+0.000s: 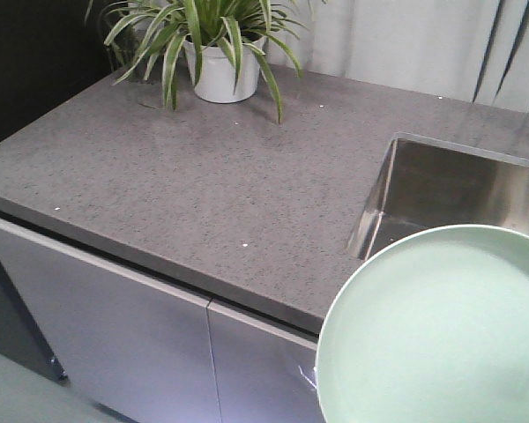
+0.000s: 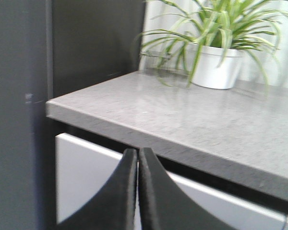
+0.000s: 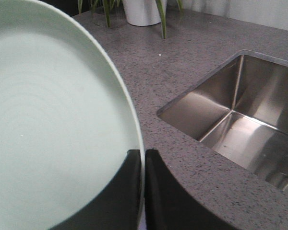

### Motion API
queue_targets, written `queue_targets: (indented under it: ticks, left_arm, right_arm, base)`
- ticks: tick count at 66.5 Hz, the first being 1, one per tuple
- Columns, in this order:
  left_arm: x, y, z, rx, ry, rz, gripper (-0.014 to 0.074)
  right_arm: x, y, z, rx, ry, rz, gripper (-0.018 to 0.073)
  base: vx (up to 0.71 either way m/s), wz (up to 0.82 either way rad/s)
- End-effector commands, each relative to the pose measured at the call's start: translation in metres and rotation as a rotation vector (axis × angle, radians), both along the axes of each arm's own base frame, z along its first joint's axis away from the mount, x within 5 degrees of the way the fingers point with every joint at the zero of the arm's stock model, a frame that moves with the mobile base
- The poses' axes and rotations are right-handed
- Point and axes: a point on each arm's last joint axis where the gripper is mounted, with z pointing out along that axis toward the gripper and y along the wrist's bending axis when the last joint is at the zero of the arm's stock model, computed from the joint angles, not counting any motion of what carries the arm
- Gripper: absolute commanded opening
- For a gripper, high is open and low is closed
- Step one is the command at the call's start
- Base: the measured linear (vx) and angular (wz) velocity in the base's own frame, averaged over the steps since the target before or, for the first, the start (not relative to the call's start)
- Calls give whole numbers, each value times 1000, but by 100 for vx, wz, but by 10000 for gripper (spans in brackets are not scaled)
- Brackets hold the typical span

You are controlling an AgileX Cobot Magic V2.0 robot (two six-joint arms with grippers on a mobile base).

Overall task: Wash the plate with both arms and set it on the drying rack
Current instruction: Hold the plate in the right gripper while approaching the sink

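The pale mint-green plate [image 1: 441,330] fills the lower right of the front view, held up in the air in front of the counter edge. In the right wrist view my right gripper [image 3: 143,155] is shut on the plate's rim, and the plate [image 3: 53,124] fills the left half. In the left wrist view my left gripper [image 2: 138,154] is shut and empty, level with the white cabinet front below the counter edge. Neither gripper shows in the front view. The drying rack is out of view.
A grey speckled counter [image 1: 203,185] carries a potted spider plant [image 1: 219,66] at the back. A steel sink basin [image 1: 458,189] is set into the counter at the right. White cabinet doors [image 1: 115,326] stand below. A dark wall [image 2: 19,115] is at the left.
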Motion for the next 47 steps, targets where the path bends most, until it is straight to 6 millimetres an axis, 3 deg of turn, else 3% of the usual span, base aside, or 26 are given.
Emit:
queue_targets:
  ticks: [1, 47]
  left_arm:
    - [-1, -1, 3, -6, -75, -10, -6]
    - [-1, -1, 3, -6, -75, -10, -6]
  right_arm:
    - [2, -1, 14, 32, -86, -19, -5]
    - [2, -1, 14, 31, -86, -19, -5]
  base:
    - [10, -38]
    - [9, -35]
